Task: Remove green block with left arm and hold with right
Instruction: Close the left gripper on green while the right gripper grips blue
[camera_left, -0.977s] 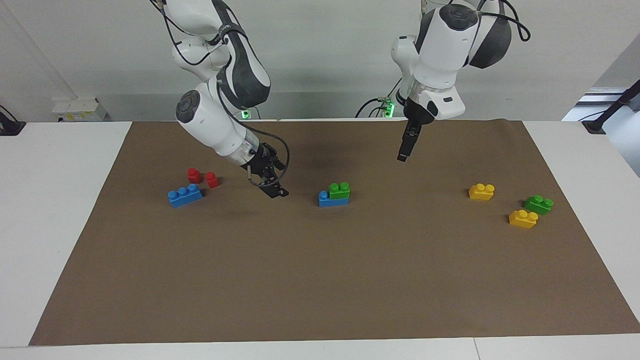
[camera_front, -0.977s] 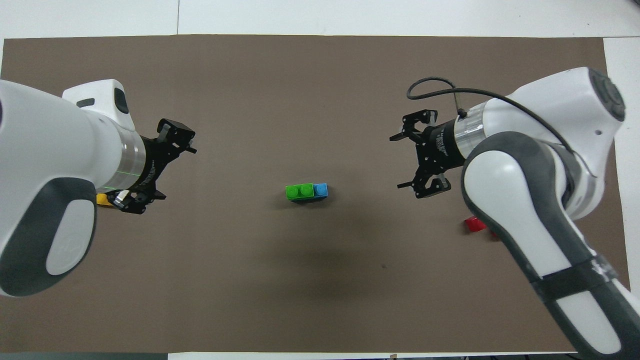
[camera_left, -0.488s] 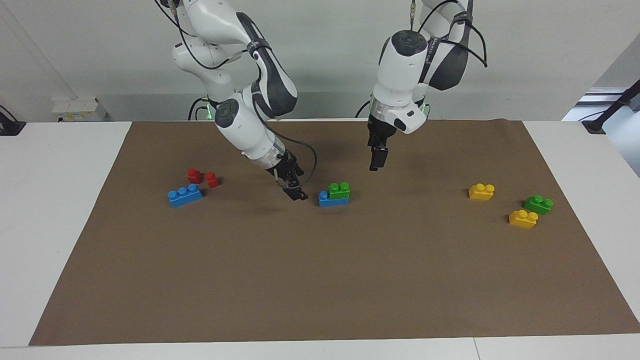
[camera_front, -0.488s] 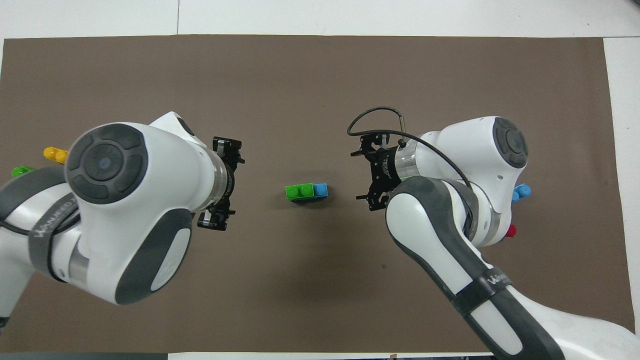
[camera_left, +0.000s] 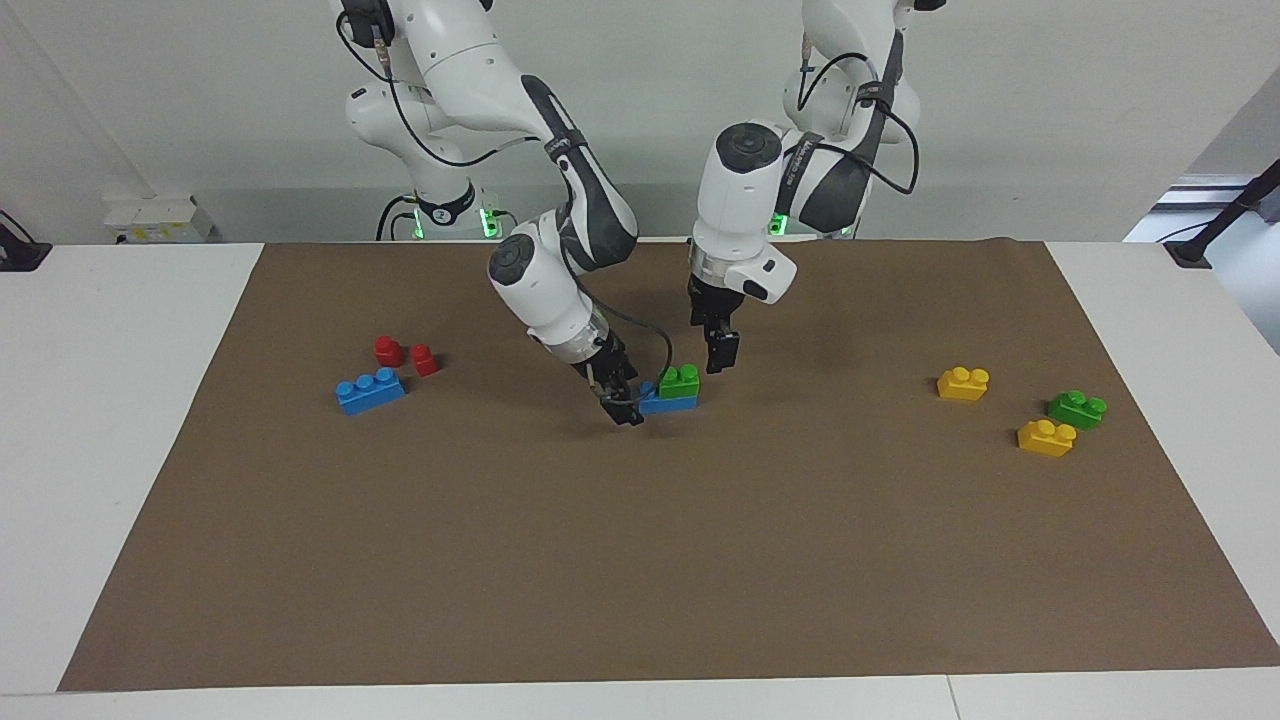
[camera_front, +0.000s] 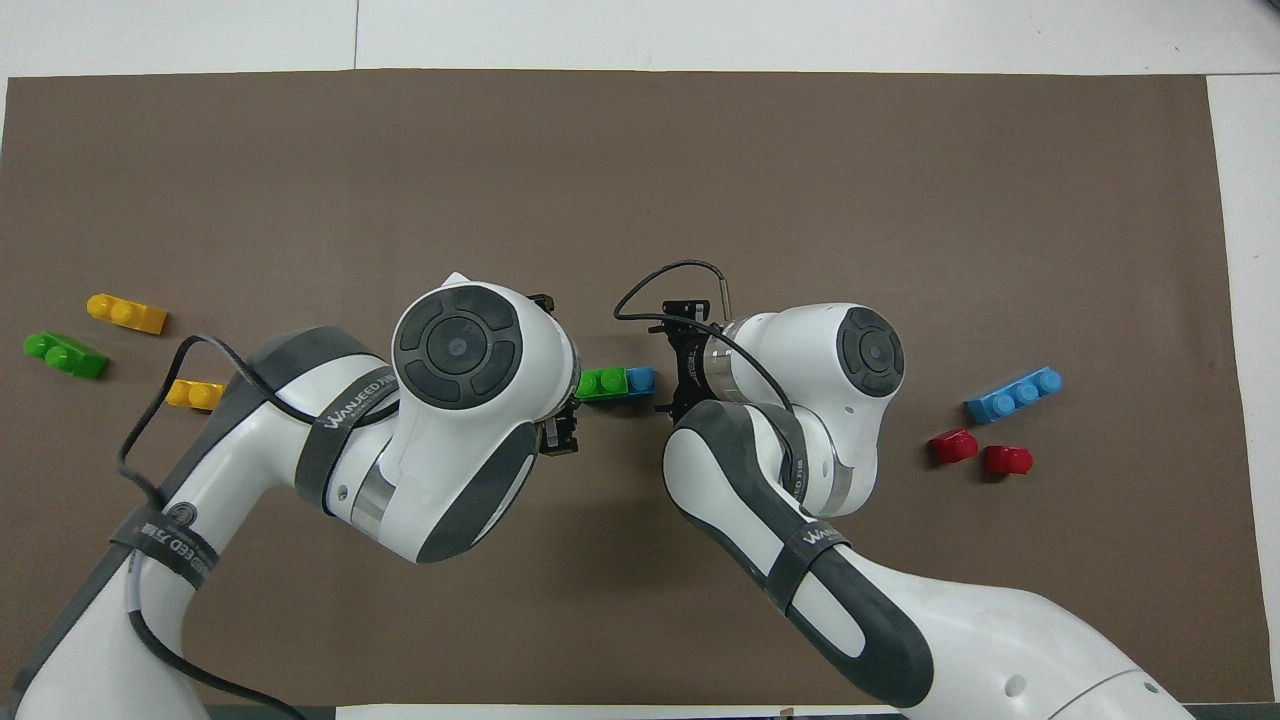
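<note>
The green block (camera_left: 679, 381) sits pressed onto one end of a blue block (camera_left: 667, 402) at the middle of the brown mat (camera_left: 640, 560), with one blue stud left bare at the end toward the right arm's side of the table (camera_left: 120, 420). The right gripper (camera_left: 622, 408), spread and holding nothing, is low at that bare end of the blue block, just beside it. The left gripper (camera_left: 719, 358), also spread and empty, hangs just beside the green block at its other end, well above the mat. Judged from this arrangement, the step in hand is the approach to grasp: the right gripper should clamp only the blue block, low on its sides and clear of the green one, so the base cannot lift or twist; the left gripper should then close squarely on the green block's side faces and pull straight up, not at a slant, to free the studs cleanly. The two grippers work close together, so finger clearance between them is the main risk. Open mat surrounds the pair on all sides; the red pieces (camera_left: 405, 355) and a second blue block (camera_left: 370, 390) lie well apart toward the right arm's end, the yellow blocks (camera_left: 963, 383) and a loose green one (camera_left: 1077, 409) well apart toward the left arm's end.
</note>
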